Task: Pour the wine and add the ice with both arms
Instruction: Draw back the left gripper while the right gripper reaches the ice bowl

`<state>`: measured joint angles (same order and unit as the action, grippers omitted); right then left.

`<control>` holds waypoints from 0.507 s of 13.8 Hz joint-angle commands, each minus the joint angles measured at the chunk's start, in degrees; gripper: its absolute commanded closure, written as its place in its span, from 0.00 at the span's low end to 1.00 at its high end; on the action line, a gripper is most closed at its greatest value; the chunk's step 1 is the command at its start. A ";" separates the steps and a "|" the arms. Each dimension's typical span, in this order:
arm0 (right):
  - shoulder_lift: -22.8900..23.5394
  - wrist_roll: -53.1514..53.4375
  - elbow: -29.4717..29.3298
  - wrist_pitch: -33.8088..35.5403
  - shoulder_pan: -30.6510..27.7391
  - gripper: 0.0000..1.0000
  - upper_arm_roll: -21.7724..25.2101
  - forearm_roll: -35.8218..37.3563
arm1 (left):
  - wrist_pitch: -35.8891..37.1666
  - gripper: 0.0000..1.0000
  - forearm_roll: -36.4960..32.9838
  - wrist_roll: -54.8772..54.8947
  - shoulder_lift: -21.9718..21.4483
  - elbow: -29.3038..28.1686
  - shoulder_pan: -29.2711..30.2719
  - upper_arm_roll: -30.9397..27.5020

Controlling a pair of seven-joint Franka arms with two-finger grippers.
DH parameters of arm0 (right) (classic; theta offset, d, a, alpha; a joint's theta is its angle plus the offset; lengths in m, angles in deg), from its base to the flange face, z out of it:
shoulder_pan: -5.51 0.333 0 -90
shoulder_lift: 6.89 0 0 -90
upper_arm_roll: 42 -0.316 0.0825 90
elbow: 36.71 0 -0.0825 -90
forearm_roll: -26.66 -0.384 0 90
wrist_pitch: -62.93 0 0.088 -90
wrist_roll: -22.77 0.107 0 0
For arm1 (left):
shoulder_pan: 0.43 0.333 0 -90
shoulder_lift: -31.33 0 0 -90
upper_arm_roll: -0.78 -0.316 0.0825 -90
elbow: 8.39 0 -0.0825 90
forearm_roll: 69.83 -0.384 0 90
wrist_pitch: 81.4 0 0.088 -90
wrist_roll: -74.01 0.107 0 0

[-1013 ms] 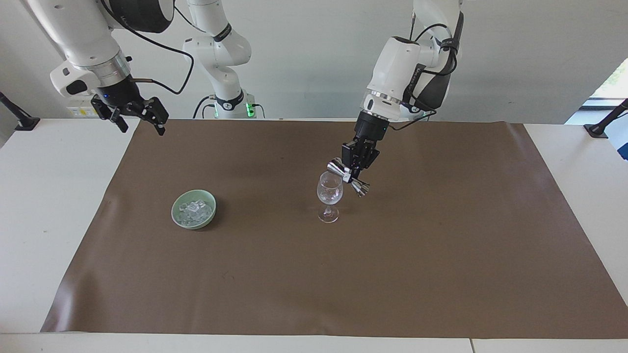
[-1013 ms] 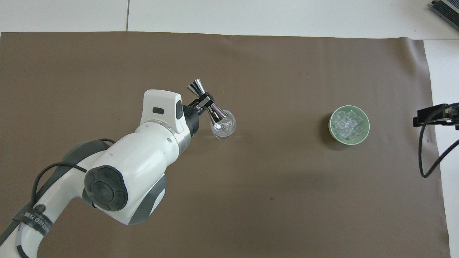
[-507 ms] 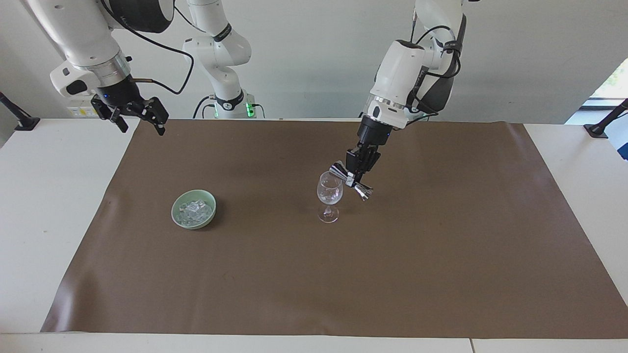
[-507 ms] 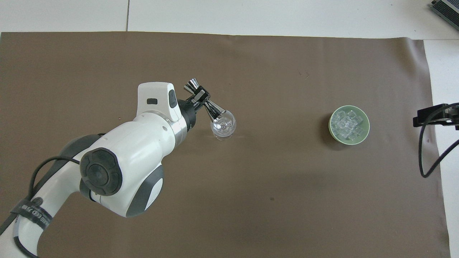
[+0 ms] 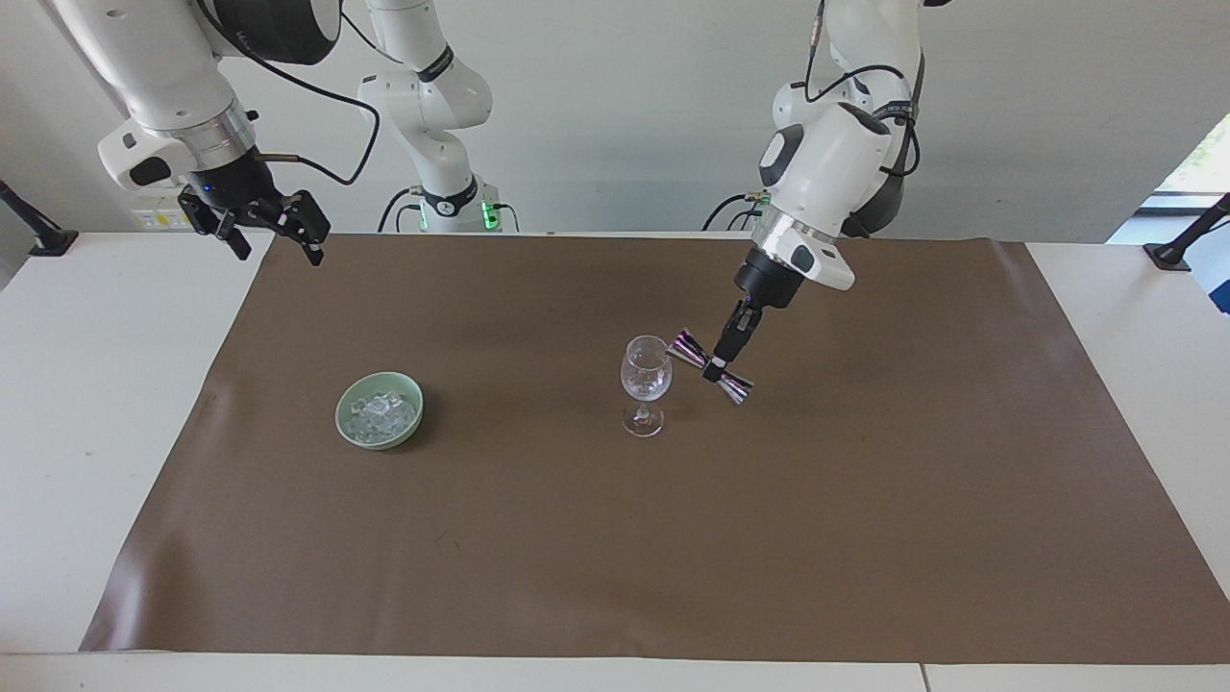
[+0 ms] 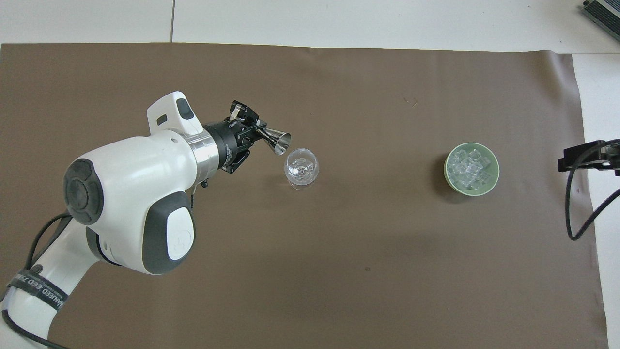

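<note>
While tilted, jigger [image 5: 711,366] mouth toward wine glass [image 5: 645,382]

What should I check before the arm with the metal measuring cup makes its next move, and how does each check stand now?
1. Left gripper shut on the measuring cup: ok.
2. Cup's mouth beside the wine glass, tilted toward its rim: ok.
3. Glass upright on the brown mat: ok.
4. Liquid in the glass: cannot tell.
5. Ice in the green bowl: ok.
6. Right gripper open, waiting over the mat's edge: ok.
</note>
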<state>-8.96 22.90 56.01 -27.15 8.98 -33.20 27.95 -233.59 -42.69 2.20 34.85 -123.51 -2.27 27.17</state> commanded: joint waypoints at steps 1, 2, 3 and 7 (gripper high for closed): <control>-0.74 0.31 1.84 -0.80 0.14 0.00 -0.02 -0.41 | 5.92 1.00 7.63 -0.09 0.70 2.88 -0.01 -3.78; -0.48 0.22 1.93 -0.89 0.40 0.00 -0.10 -0.41 | 8.46 1.00 10.19 0.17 0.70 3.24 -0.01 -6.15; -0.13 -1.18 2.20 -0.98 0.57 0.00 -0.10 -0.41 | 11.62 1.00 11.95 1.31 0.70 4.02 -0.10 -8.96; 0.58 -14.52 7.71 -8.77 0.84 0.00 -0.45 -0.41 | 20.34 1.00 18.82 4.13 0.61 5.26 -0.10 -17.14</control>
<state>-8.36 14.13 59.49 -30.77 9.70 -33.46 27.95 -217.05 -26.74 5.12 35.04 -119.60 -2.17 12.64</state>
